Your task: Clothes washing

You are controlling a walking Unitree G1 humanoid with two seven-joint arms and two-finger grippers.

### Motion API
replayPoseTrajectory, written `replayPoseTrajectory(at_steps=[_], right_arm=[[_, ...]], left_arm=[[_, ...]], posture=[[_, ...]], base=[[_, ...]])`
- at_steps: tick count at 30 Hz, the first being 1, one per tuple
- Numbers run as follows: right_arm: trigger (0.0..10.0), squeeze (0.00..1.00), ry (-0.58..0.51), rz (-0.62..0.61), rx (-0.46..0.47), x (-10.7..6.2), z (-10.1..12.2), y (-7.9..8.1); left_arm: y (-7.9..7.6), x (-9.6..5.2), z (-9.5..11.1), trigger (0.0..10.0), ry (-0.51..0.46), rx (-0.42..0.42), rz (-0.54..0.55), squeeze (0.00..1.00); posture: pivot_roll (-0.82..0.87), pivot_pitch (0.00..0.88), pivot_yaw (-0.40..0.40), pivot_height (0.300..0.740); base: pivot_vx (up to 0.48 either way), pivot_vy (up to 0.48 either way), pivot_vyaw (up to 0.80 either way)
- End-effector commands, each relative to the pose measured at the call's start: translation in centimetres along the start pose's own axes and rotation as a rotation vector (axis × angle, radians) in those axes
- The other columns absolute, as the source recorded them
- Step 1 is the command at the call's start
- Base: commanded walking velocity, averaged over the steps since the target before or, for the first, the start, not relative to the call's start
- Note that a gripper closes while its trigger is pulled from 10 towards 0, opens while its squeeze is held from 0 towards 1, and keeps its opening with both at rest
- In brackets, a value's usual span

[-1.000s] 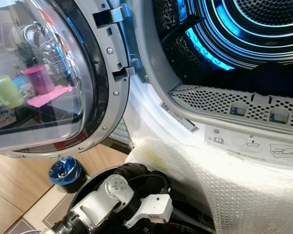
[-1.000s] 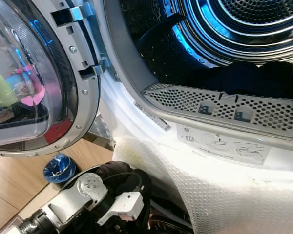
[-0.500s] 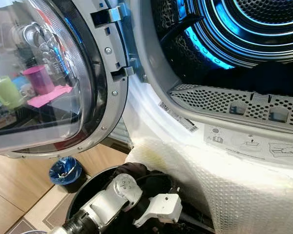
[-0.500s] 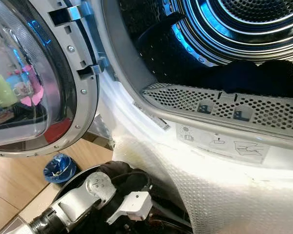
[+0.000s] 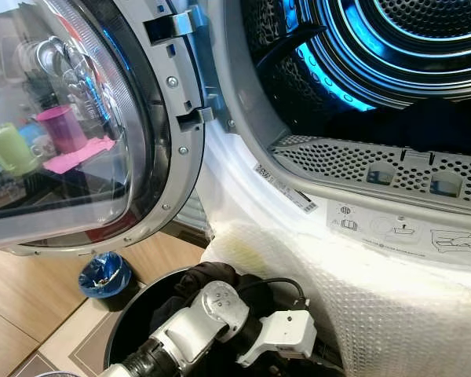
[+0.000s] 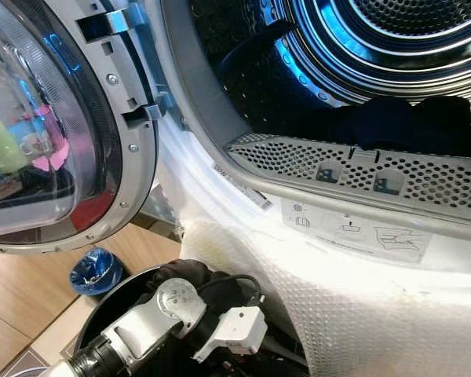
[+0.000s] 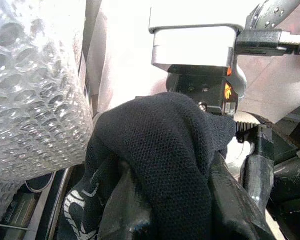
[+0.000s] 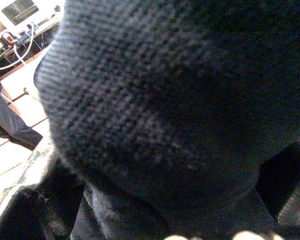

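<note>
While the washer door [image 5: 71, 133] stands open, a black garment [image 7: 165, 150] is draped over the left gripper [image 7: 155, 220]; finger state cannot be determined

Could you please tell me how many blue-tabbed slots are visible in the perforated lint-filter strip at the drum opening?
2: a left slot and a right slot, side by side along the perforated strip. More may be cropped at the picture's right edge.
</note>
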State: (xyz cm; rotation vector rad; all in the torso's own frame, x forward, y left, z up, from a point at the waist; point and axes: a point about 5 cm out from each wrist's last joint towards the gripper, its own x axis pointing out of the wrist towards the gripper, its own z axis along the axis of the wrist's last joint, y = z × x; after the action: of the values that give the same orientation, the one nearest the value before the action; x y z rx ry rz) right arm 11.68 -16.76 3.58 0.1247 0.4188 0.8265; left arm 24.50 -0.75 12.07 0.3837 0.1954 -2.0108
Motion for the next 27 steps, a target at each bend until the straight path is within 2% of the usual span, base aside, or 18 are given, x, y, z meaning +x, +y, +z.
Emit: replayPoseTrajectory(at_steps=[1, 2, 3, 4, 14, 22, 27], right_arm=[[10.0, 0.0, 0.011, 0.09, 0.054, 1.1, -0.8, 1.6], [9.8, 0.0, 0.01, 0.088, 0.062, 1.1, -0.8, 1.6], [5.6, 0.0, 0.01, 0.086, 0.069, 1.1, -0.9, 1.6], [0.0, 0.0, 0.009, 0.087, 0.073, 1.1, -1.1, 1.6], [0.0, 0.0, -0.036, 0.022, 0.07, 1.4, -1.0, 0.8], [0.0, 0.0, -0.077, -0.037, 0.064, 0.8, -0.7, 0.0], [0.0, 0.0, -0.097, -0.034, 0.055, 1.0, -0.5, -0.1]], left_arm=[[0.4, 0.3, 1.6, 0.0, -0.059, 0.077, 0.009, 0.0], [0.4, 0.3, 1.7, 0.0, -0.061, 0.079, 0.01, 0.0], [0.4, 0.3, 1.7, 0.0, -0.063, 0.081, 0.013, 0.0], [0.4, 0.3, 1.8, 0.0, -0.065, 0.082, 0.013, 0.0], [0.4, 0.3, 2.1, 0.0, -0.08, 0.083, 0.007, 0.0], [0.4, -0.4, 1.6, 0.0, -0.057, 0.082, 0.017, 0.0], [0.2, -0.6, 1.5, 0.0, -0.056, 0.081, 0.018, 0.0]], posture=[[0.01, 0.021, 0.199, 0.74], [0.01, 0.021, 0.199, 0.74], [0.01, 0.021, 0.199, 0.74], [0.01, 0.021, 0.199, 0.74], [0.01, 0.013, 0.207, 0.74], [0.01, 0.0, 0.213, 0.74], [0.01, 0.0, 0.216, 0.74]], base=[[0.0, 0.0, 0.0], [0.0, 0.0, 0.0], [0.0, 0.0, 0.0], [0.0, 0.0, 0.0], [0.0, 0.0, 0.0], [0.0, 0.0, 0.0], [0.0, 0.0, 0.0]])
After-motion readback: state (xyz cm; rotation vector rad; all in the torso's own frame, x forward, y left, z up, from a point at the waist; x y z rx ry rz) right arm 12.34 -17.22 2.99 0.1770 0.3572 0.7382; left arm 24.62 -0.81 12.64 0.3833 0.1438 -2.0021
